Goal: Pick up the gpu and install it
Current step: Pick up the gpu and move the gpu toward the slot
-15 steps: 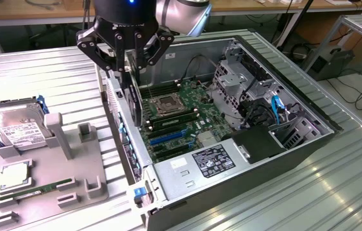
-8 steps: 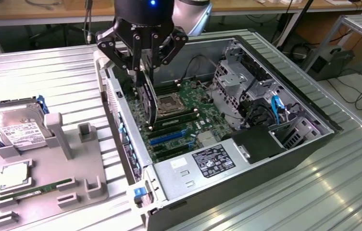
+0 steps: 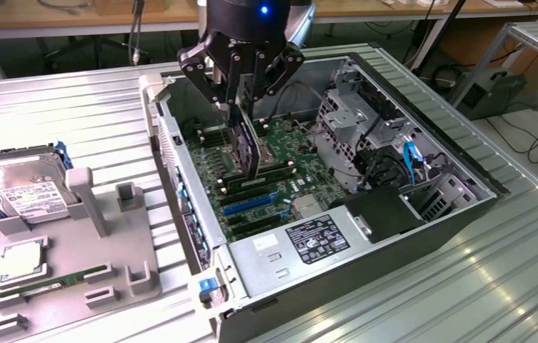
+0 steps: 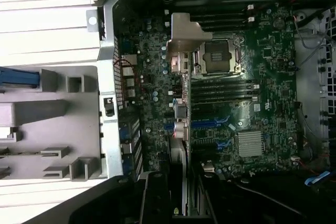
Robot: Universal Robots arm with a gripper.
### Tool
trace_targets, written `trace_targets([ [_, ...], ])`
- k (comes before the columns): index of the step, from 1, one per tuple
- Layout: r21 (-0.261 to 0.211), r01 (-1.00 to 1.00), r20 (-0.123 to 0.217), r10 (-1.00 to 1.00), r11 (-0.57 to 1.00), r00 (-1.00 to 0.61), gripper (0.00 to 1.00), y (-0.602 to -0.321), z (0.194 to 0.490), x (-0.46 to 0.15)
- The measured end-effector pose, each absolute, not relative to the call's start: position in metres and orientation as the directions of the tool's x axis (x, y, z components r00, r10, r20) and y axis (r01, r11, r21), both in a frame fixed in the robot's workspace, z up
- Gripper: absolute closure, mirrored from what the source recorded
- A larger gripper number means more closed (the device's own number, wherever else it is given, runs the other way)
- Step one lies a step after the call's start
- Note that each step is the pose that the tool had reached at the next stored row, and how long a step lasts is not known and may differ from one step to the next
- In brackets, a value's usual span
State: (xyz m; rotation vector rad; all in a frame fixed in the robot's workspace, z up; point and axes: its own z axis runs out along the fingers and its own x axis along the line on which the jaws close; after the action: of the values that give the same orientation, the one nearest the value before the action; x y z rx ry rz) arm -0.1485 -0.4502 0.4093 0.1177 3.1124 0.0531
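Above green motherboard [image 3: 293,153] in open grey case [image 3: 168,143] | black gripper [image 3: 246,96] clamped on thin dark gpu card [image 3: 248,146] | card hangs below fingers [image 3: 274,71], long axis about level

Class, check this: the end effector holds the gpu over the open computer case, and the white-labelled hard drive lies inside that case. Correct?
No. The exterior view shows the hard drive outside the computer case, at that view's left. The end effector does hold the gpu over the case.
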Motion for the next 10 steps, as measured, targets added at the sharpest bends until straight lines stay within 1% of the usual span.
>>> trace_targets([
  [10,0.035,0.075,-0.025,0.076,0.997,-0.997,0.74,-0.444,0.405,-0.138],
])
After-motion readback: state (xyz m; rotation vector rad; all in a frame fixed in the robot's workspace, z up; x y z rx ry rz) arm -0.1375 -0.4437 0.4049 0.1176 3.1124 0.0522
